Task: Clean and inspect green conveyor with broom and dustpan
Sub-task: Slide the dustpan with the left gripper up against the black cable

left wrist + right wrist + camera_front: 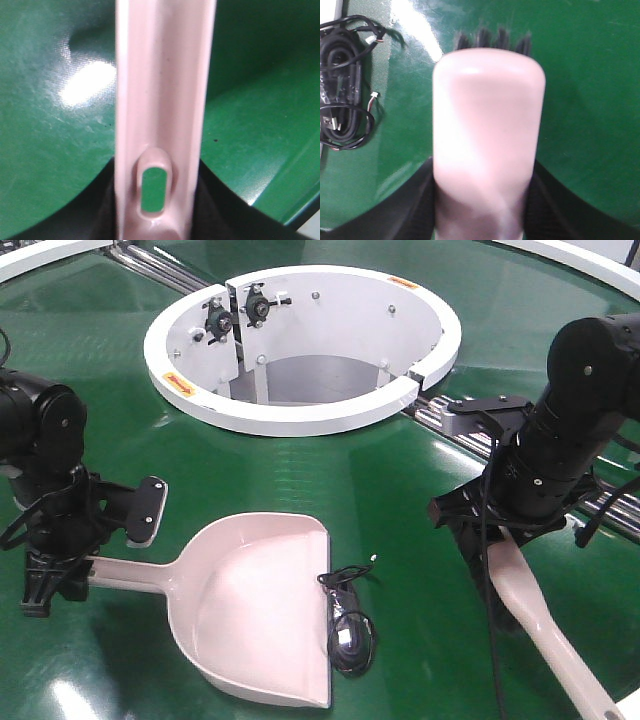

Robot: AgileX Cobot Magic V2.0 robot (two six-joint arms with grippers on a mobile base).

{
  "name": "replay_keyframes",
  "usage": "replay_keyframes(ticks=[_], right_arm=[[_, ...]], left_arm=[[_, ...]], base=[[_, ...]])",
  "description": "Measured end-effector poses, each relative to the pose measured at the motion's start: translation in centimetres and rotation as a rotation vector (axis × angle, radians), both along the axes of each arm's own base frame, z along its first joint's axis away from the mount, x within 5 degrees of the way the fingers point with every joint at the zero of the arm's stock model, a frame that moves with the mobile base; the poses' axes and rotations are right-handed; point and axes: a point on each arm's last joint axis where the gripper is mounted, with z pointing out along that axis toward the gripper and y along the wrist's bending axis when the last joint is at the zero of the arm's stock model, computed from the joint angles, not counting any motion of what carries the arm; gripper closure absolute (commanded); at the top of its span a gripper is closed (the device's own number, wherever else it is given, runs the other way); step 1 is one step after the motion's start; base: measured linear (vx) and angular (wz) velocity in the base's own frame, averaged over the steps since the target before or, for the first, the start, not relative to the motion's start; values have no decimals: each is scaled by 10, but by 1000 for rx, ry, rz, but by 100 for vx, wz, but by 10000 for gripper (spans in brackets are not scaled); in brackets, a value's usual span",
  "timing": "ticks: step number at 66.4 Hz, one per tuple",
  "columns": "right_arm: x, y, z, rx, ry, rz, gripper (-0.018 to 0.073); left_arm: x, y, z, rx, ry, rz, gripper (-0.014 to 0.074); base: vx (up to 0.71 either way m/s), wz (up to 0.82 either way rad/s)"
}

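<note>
The dustpan point(265, 610) is laid on the green conveyor point(330, 470), its handle clenched by the left gripper point(68, 572). The broom point(545, 625) is grasped by the right gripper point(492, 540). A coiled black cable point(350, 630) is seen at the pan's open edge

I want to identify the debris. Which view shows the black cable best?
The right wrist view: the cable is near and sharp, a coiled bundle with white plugs. The front view shows it small, at the dustpan's open edge. The left wrist view lacks it.
</note>
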Motion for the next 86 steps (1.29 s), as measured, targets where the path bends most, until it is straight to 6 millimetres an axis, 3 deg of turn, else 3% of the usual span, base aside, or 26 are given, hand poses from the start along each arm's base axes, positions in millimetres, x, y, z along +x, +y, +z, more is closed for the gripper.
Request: replay_keyframes(ticks=[27, 51, 73, 86], right_arm=[[0, 0, 0, 0, 1, 0, 566], [0, 0, 0, 0, 1, 0, 566], [0, 0, 0, 0, 1, 0, 566], [0, 0, 0, 0, 1, 0, 566]], left_arm=[[22, -3, 33, 24, -135, -31, 620], [21, -5, 33, 27, -133, -35, 620], [28, -8, 11, 31, -74, -30, 620], [28, -11, 10, 31, -72, -34, 620]], base=[[0, 0], [0, 0], [0, 0], [0, 0]])
